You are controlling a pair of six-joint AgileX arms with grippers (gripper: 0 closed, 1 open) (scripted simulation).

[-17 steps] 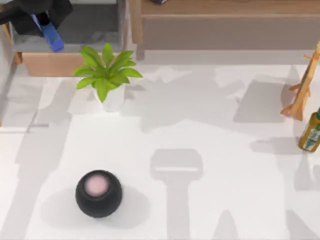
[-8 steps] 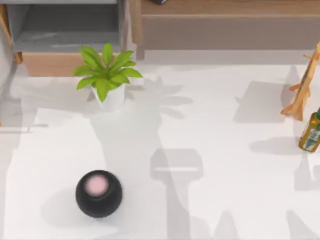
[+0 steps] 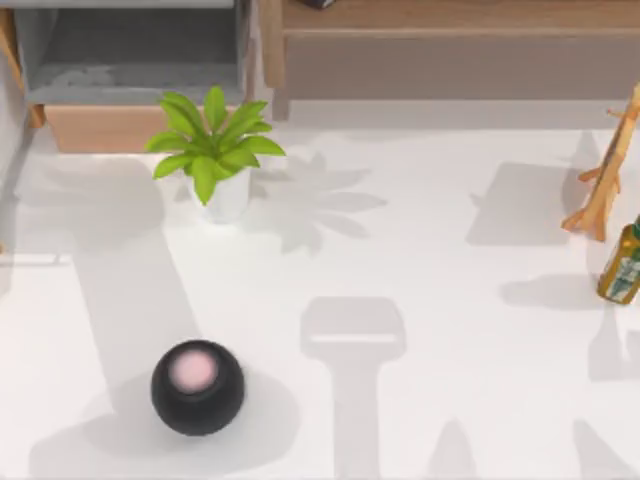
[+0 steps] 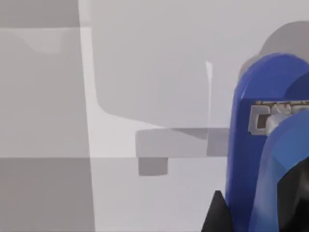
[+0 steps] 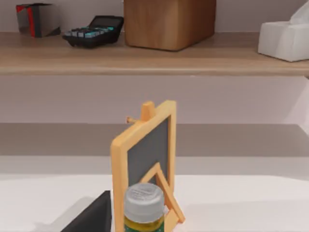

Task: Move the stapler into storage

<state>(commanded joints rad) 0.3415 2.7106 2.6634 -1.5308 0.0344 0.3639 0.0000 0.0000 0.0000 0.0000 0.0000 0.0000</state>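
A blue stapler [image 4: 251,159] is at the lower right of the left wrist view, close to the left claw, whose grip I cannot tell.

A dark, pointed gripper [image 4: 219,212] finger tip, plain and unmarked.

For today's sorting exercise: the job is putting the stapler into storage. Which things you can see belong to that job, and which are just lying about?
Belongs to the job:
stapler, close up in the left wrist view
storage, at the table's top left

Just lying about:
plant
black ball
easel
bottle
calculator, on the shelf
wooden box
tissue box
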